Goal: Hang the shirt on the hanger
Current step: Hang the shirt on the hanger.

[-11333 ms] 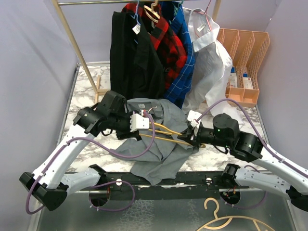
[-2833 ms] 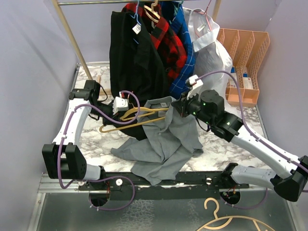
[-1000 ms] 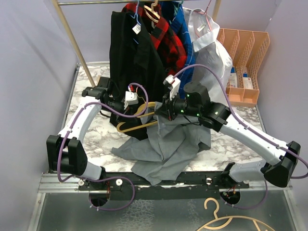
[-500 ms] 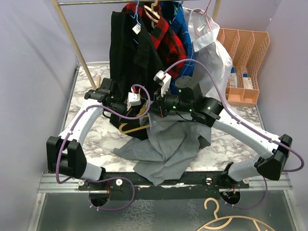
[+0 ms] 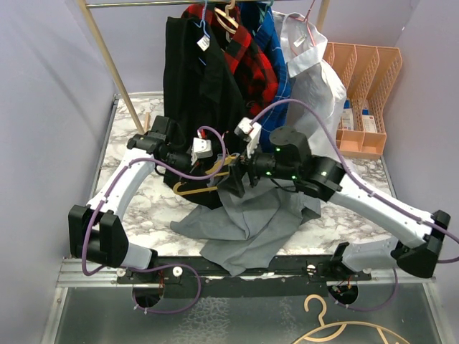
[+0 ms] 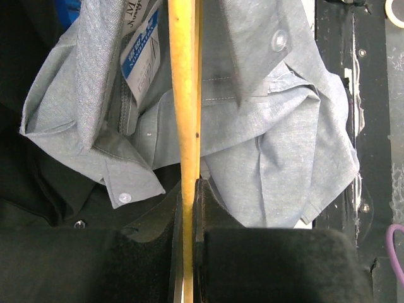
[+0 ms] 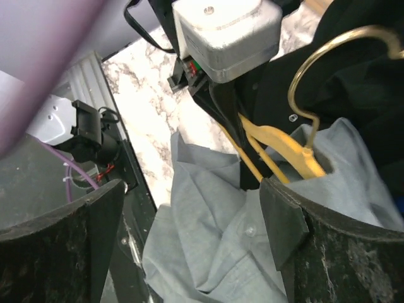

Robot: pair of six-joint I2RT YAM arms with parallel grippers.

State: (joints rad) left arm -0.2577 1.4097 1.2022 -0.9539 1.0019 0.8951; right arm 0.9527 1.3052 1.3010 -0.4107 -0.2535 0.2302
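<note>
1. Where the two arms meet above the marble table [image 5: 136, 208], the shirt [image 5: 247, 218] hangs in a crumpled bundle, its upper part raised near the grippers and its lower folds spilling over the table's near edge.
2. The shirt is plain light grey; the left wrist view shows its open collar [image 6: 82, 82], a white and blue neck label [image 6: 142, 53] and small white buttons [image 6: 276, 41].
3. The hanger [image 5: 192, 190] is thin and yellow-gold, tilted in front of the black garment [image 5: 197, 86], with one arm reaching into the shirt's neck opening.
4. The left gripper [image 5: 215, 163] is clamped on the hanger, whose bar runs straight up from between the closed fingers [image 6: 208, 214], across the collar.
5. The right gripper [image 5: 237, 179] sits just beside the shirt's raised top; in its wrist view the fingers [image 7: 63, 252] stand wide apart, with grey cloth below and between them, the hanger's hook beyond the right-hand one and nothing pinched.
6. At the back right stands a peach file organiser [image 5: 373, 72] with upright slots; its low front compartment holds white and blue packs [image 5: 355, 115], too small to name.
7. A rail [image 5: 143, 3] at the back carries the black garment, plaid shirts and a white shirt [image 5: 315, 93].
</note>
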